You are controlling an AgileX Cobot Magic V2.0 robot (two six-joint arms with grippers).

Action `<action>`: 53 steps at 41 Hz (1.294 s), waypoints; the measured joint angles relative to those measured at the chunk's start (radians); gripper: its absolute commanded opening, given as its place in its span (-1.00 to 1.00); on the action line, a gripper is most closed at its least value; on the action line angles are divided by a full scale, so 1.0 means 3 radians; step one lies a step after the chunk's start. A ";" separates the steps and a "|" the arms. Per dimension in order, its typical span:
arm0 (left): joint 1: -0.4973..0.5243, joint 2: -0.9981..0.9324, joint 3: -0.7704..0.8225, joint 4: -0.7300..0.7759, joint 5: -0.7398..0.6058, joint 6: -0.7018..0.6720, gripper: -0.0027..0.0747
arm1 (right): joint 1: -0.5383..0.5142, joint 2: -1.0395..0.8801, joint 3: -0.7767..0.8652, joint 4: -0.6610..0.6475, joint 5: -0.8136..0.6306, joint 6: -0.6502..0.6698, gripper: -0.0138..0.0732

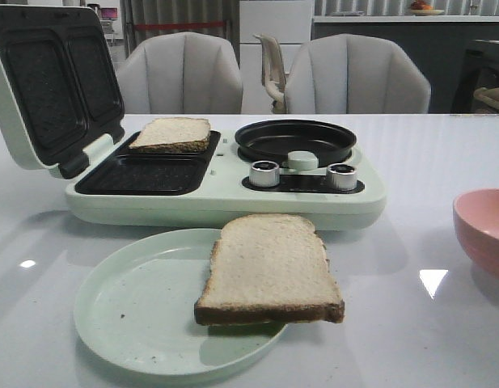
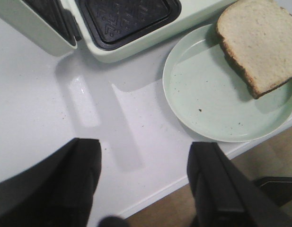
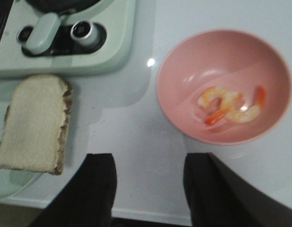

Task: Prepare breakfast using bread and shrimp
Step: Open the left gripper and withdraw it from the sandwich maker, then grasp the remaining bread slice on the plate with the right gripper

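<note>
One slice of bread (image 1: 171, 134) was seen lying in the rear well of the sandwich maker (image 1: 225, 174), whose lid stood raised, while the second slice (image 1: 270, 269) rested on the pale green plate (image 1: 136, 311), overhanging its rim toward the robot's right. The shrimp (image 3: 229, 105) lay in the pink bowl (image 3: 183, 56), curled, with its long axis running roughly across the line of the right gripper (image 3: 148, 189), whose fingers were spread apart and held nothing. From that claw the bowl was found ahead and a little to one side, near but not touched; the plated slice lay ahead on the other side, just beside the claw's line. The left gripper (image 2: 146, 184) was likewise parted and empty, poised over bare table (image 2: 46, 127) near its edge, with the plate ahead and off to one side and the shrimp not shown in its view. The right arm was judged the nearer to the shrimp, so the coming move was expected to be a reach forward into the bowl, with the fingers closed across the shrimp's curl
</note>
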 measured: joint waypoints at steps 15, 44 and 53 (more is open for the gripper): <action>0.0000 -0.0001 0.0000 -0.0003 -0.0140 0.0000 0.25 | 0.0844 0.1348 -0.0074 0.1357 -0.0262 -0.1228 0.62; 0.0000 -0.0001 0.0000 -0.0003 -0.0160 0.0000 0.25 | 0.1023 0.3293 -0.1338 0.1824 -0.0023 -0.1435 0.24; -0.0006 -0.0001 0.0000 -0.0003 -0.0160 0.0000 0.25 | 0.1023 0.3233 -0.1360 0.1824 0.0079 -0.1456 -0.34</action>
